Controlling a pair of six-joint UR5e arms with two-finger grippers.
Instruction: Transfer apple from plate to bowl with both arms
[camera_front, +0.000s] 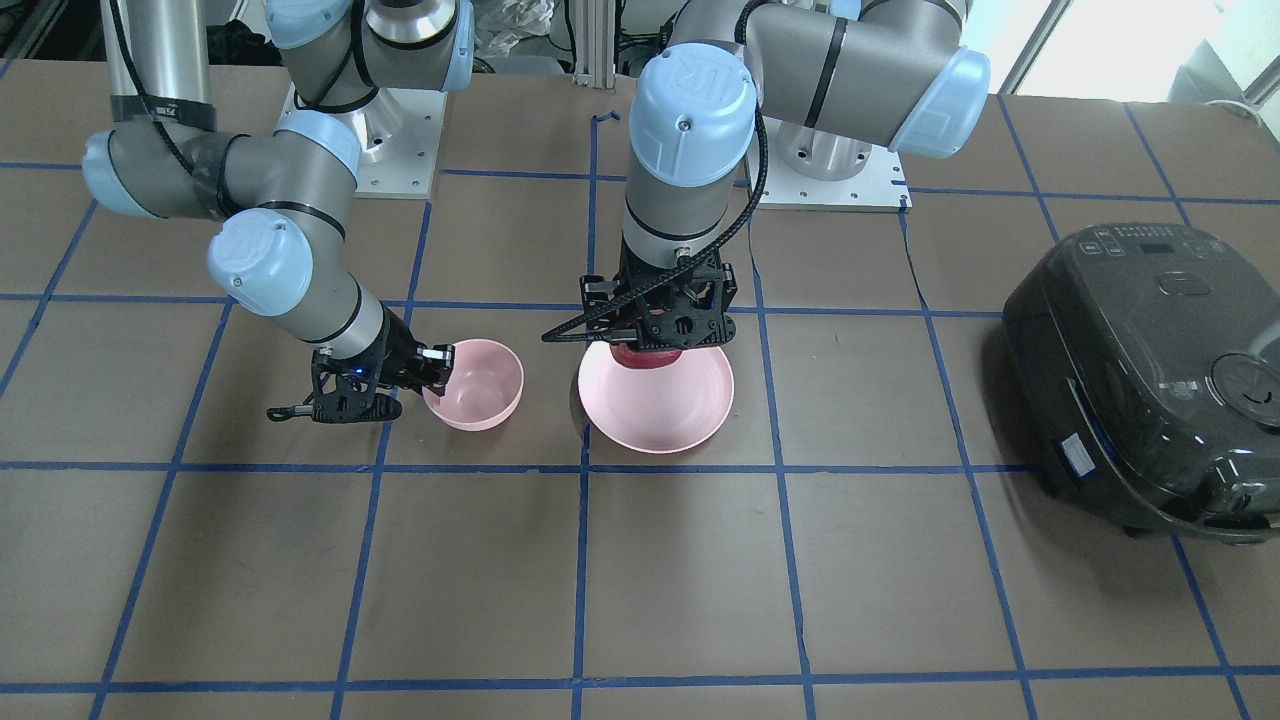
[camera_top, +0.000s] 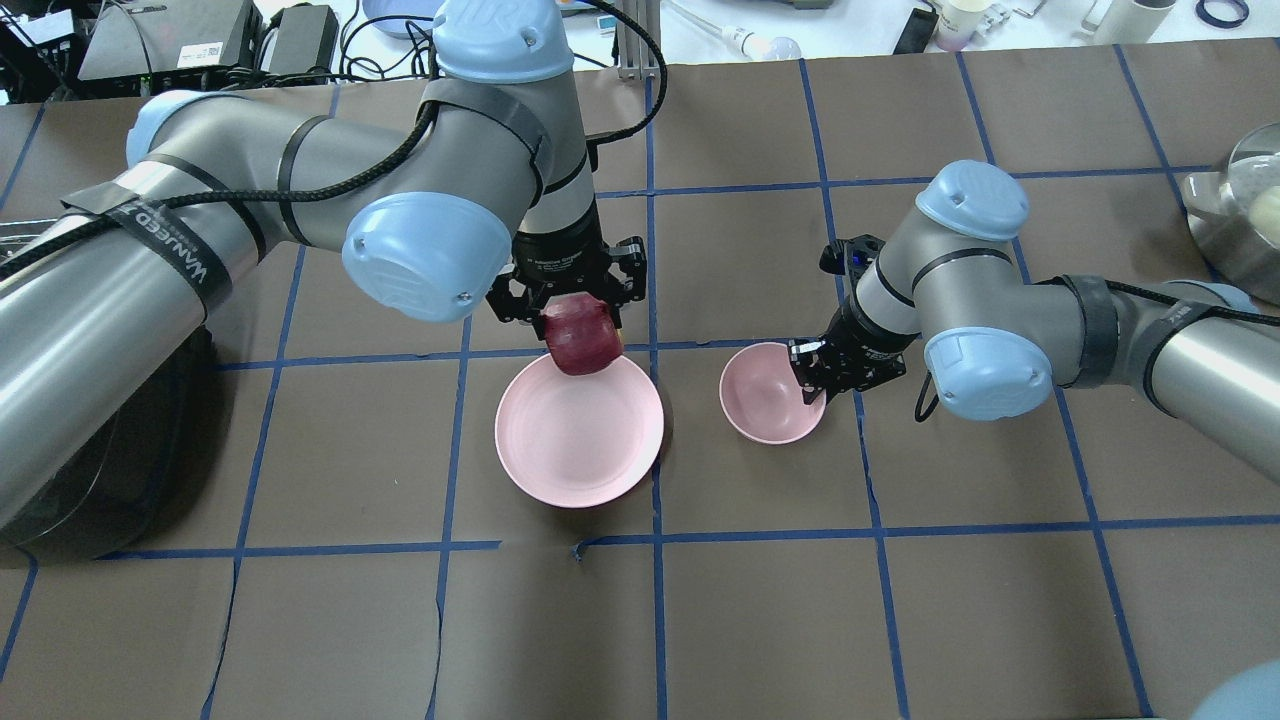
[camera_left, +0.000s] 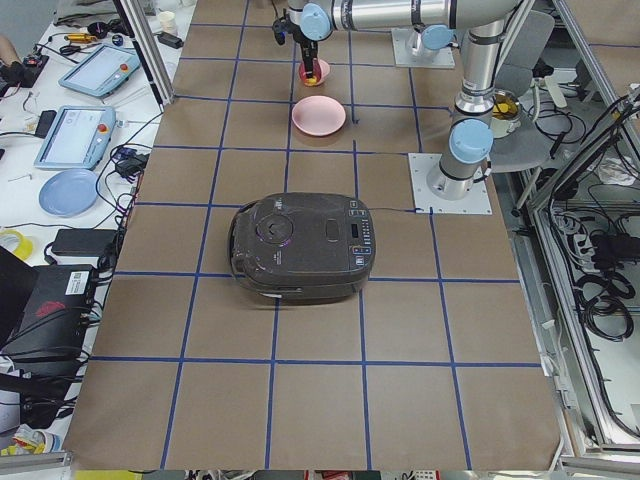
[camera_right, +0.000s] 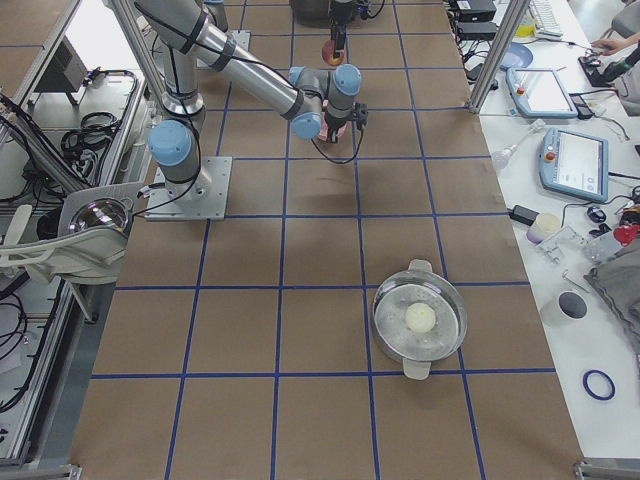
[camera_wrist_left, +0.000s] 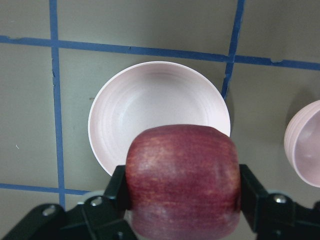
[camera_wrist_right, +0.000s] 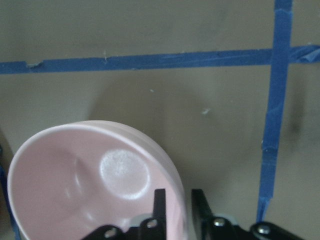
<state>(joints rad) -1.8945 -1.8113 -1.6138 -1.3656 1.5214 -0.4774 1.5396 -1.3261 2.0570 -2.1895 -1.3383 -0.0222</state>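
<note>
1. left gripper (camera_wrist_left: 183, 200): clamped on the apple (camera_top: 582, 338), one finger on each flank; the apple hangs above the plate (camera_top: 580, 455), clear of its surface. The pick-up is judged done
2. plate: bare, with nothing lying in it
3. bowl (camera_top: 762, 400): just beside the plate, to its right in the overhead view, not touching it. It holds nothing, so the delivery is not yet made
4. right gripper (camera_top: 810, 375): closed on the bowl's rim, on the side away from the plate, one finger inside the wall and one outside; judged to be steadying the bowl for the drop
5. left to do, as a judgement: carry the apple sideways from over the plate to over the bowl, lower it in, let go
6. count, task things: grippers, 2; apple, 1; plate, 1; bowl, 1
7. count, other things: dark rice cooker (camera_front: 1140, 370), 1, well apart from the plate on the robot's left side; metal pot (camera_right: 390, 325), 1, well apart from the plate on the robot's right side, with one pale round thing inside that is too small to name
</note>
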